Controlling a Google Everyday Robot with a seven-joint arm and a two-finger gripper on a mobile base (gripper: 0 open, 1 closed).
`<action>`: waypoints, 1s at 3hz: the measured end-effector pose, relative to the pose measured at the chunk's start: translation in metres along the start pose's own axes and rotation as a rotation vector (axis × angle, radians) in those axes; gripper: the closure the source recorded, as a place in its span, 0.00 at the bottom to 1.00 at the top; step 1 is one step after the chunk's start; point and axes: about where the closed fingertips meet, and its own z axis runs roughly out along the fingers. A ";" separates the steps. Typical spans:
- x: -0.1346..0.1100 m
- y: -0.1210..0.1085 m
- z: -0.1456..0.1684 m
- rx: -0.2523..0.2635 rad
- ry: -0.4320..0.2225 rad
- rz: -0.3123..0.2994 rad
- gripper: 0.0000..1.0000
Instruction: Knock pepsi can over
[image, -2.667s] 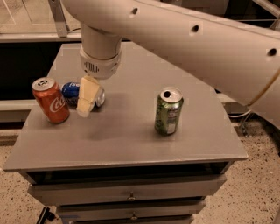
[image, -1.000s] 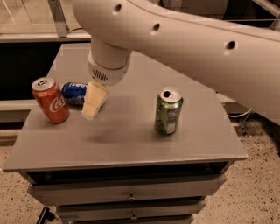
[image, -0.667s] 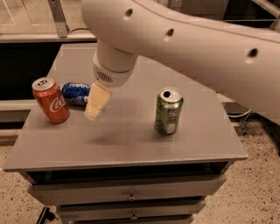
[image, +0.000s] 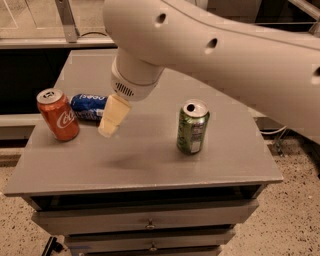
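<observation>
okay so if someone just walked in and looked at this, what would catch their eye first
Probably the big white robot arm sweeping across the upper frame, its gripper hanging above the grey cabinet top near the left side. Right behind it the blue pepsi can lies on its side, beside an upright orange-red Coca-Cola can; a green can stands alone to the right.

My gripper (image: 108, 125), above the matt grey table (image: 150, 160), looks smooth cream plastic; beside it, the glossy metal pepsi can (image: 89, 106).

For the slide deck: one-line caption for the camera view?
Pepsi can lying on its side beside the upright Coca-Cola can, gripper hovering just right of it; green can standing apart.
</observation>
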 end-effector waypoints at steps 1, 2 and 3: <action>0.005 -0.011 -0.016 0.030 0.000 -0.008 0.00; 0.011 -0.031 -0.034 0.047 0.003 -0.019 0.00; 0.010 -0.050 -0.047 0.054 0.000 -0.032 0.00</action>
